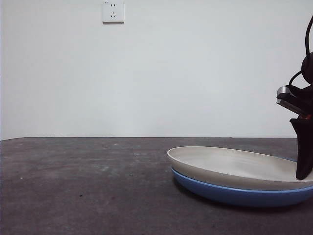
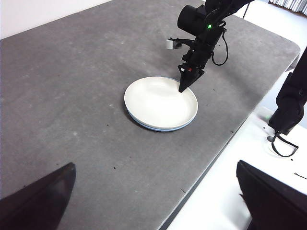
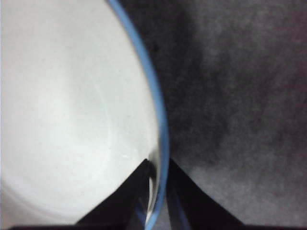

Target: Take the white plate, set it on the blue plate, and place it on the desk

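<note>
The white plate (image 1: 234, 166) lies nested in the blue plate (image 1: 234, 195) on the desk (image 1: 73, 186), at the right of the front view. My right gripper (image 1: 304, 174) comes down on the stack's right edge. In the right wrist view this gripper (image 3: 157, 172) straddles the rim, one jaw over the white plate (image 3: 62, 120) and one outside the blue plate (image 3: 160, 124), closed on the rim. The left wrist view shows the white plate (image 2: 158, 103) with a thin blue plate (image 2: 158, 130) edge under it and the right gripper (image 2: 183, 88) on its far rim. My left gripper (image 2: 155, 165) hangs open high above the desk (image 2: 57, 96).
A wall socket (image 1: 113, 11) sits high on the white wall behind. The desk's edge (image 2: 216, 148) runs close to the plates, with a white surface beyond it. A black arm part (image 2: 292, 100) stands off that edge. Bare desk (image 1: 73, 161) spreads to the left of the plates.
</note>
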